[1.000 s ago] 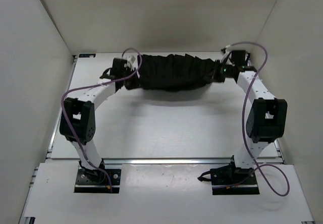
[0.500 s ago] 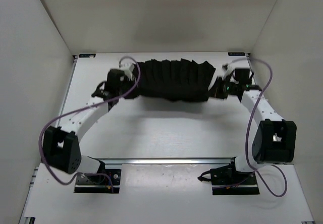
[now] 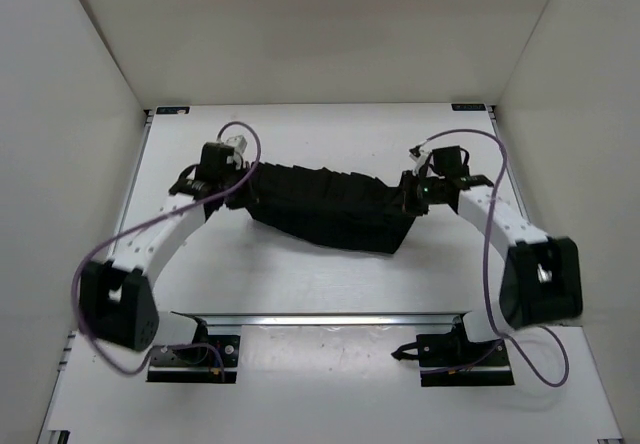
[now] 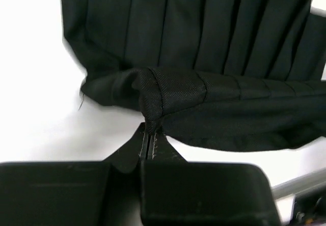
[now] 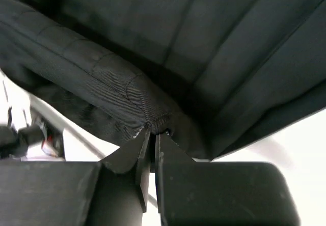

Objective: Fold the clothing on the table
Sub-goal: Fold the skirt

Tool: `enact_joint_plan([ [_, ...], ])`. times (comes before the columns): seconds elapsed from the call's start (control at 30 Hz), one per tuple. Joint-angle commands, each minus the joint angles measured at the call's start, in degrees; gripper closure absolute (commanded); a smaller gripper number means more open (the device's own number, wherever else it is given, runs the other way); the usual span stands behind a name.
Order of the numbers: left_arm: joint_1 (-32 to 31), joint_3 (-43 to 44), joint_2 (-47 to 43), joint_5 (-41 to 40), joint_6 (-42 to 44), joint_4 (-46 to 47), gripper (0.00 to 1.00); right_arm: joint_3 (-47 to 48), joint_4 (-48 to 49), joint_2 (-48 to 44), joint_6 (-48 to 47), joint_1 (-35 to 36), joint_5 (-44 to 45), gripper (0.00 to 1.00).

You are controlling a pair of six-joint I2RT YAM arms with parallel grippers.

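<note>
The clothing (image 3: 330,207) is a black pleated garment stretched between my two grippers above the white table (image 3: 300,274), sagging toward its lower right corner. My left gripper (image 3: 243,176) is shut on the garment's left end; in the left wrist view the waistband edge (image 4: 173,91) bunches into the closed fingertips (image 4: 149,129). At the other end, my right gripper (image 3: 408,192) is shut on the waistband. The right wrist view shows the thick waistband (image 5: 102,78) pinched at the tips (image 5: 154,133), with pleats (image 5: 244,58) spreading behind.
A metal rail (image 3: 330,318) runs along the table's near edge, in front of both arm bases. White walls (image 3: 60,164) enclose the table on the left, right and back. Purple cables (image 3: 490,224) loop off each arm.
Both arms have drawn the clothing from the far edge toward the near middle of the table, lowering it. The garment now hangs slanted between the grippers.
</note>
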Motion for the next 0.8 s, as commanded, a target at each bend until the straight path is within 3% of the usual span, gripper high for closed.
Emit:
enact_joint_plan([
  [0.0,2.8,11.8,14.6,0.8,1.2,4.2,1.00,10.5,3.7,10.4,-2.2,-2.4,3.5,1.00],
  [0.13,2.6,34.2,31.0,1.9,2.0,0.2,1.00,22.3,4.6,20.4,1.0,-6.6,5.0,1.00],
  [0.17,2.6,41.5,37.0,1.5,2.0,-2.7,0.86,23.7,4.9,22.2,1.5,-7.8,4.1,1.00],
  [0.2,2.5,45.1,42.7,1.1,2.4,-4.2,0.63,26.2,4.9,24.6,1.5,-8.8,2.8,0.98],
  [0.23,2.7,52.5,47.9,0.3,1.1,-7.6,0.25,29.2,4.5,26.9,1.6,-9.3,1.9,0.81],
  [0.27,2.8,59.1,50.5,0.6,0.3,-10.7,0.02,30.9,4.1,28.5,2.1,-9.3,0.8,0.69],
  [0.33,3.6,64.4,55.2,1.0,-0.5,-12.5,0.02,35.4,3.3,30.6,1.4,-10.7,1.1,0.36],
  [0.37,3.9,64.4,55.4,0.4,-0.5,-11.5,0.01,36.0,3.6,30.7,0.8,-10.3,1.5,0.33],
  [0.43,3.4,61.1,52.7,-1.6,-0.4,-9.1,0.02,37.4,4.4,29.3,-0.4,-9.7,4.4,0.09],
  [0.5,3.2,55.2,49.8,-2.9,0.3,-4.7,0.01,37.2,6.5,28.5,-1.1,-9.4,6.0,0.05],
  [0.63,2.5,44.7,44.5,-2.3,1.4,2.9,0.01,35.0,6.2,28.5,-4.3,-9.8,7.0,0.07],
  [0.77,0.9,42.4,44.6,-2.6,3.2,2.3,0.01,32.8,3.9,31.2,-6.6,-9.5,9.2,0.07],
])
